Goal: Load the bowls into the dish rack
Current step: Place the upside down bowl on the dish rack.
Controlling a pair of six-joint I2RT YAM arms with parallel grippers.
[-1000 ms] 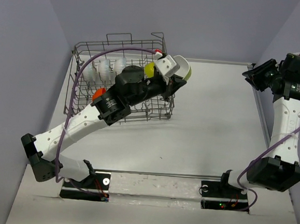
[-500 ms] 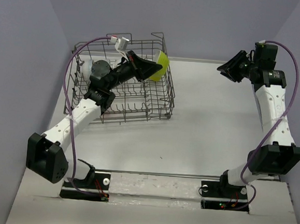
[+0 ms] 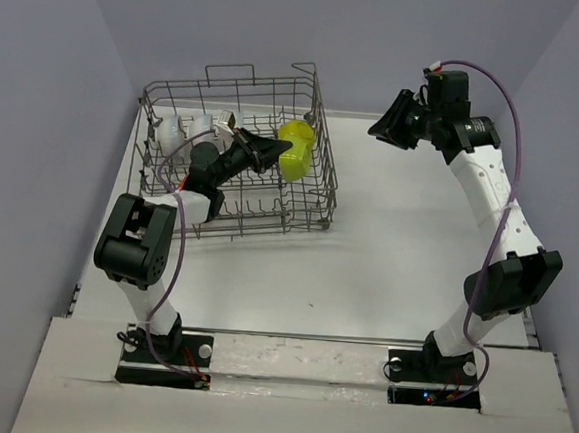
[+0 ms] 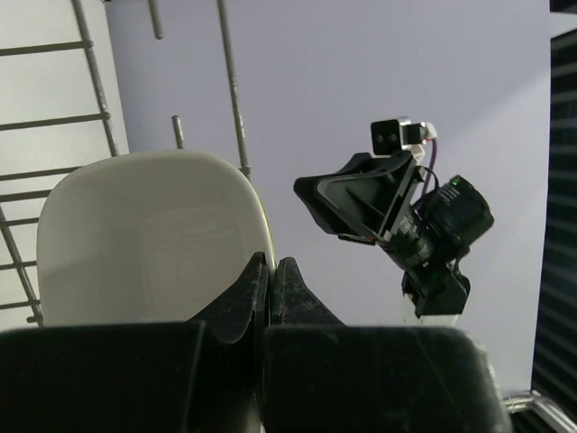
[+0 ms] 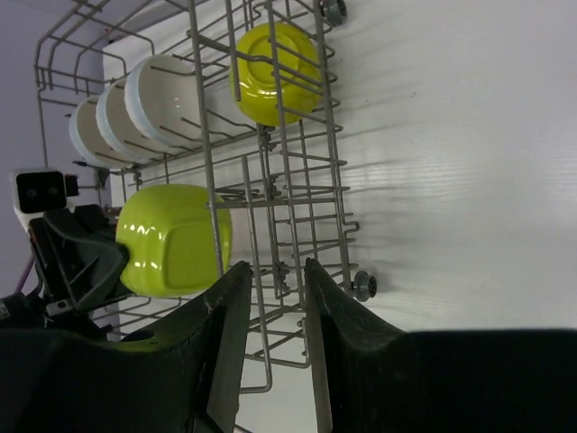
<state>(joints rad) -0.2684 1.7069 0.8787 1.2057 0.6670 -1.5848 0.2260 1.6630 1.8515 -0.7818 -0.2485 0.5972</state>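
Observation:
The dish rack (image 3: 318, 179) stands at the back left of the table. My left gripper (image 3: 278, 151) reaches into it from the left and is shut on the rim of a lime-green bowl (image 3: 295, 148), held on edge near the rack's right side. In the left wrist view the jaws (image 4: 272, 266) pinch that bowl's pale inside wall (image 4: 153, 234). My right gripper (image 3: 379, 131) hangs open in the air just right of the rack, with nothing between its fingers. The right wrist view shows the held bowl (image 5: 171, 239) behind the wires (image 5: 270, 194).
Three white bowls (image 5: 153, 99) stand on edge in a row at the rack's far left, and a yellow bowl (image 5: 270, 72) stands apart from them at the right side, behind the held bowl. White tabletop (image 3: 398, 245) lies to the right of the rack. Grey walls close in the back and sides.
My left arm has swung down and carried the lime bowl from above the rack's right edge to inside the rack. The right arm has moved left from the far right, toward the rack.

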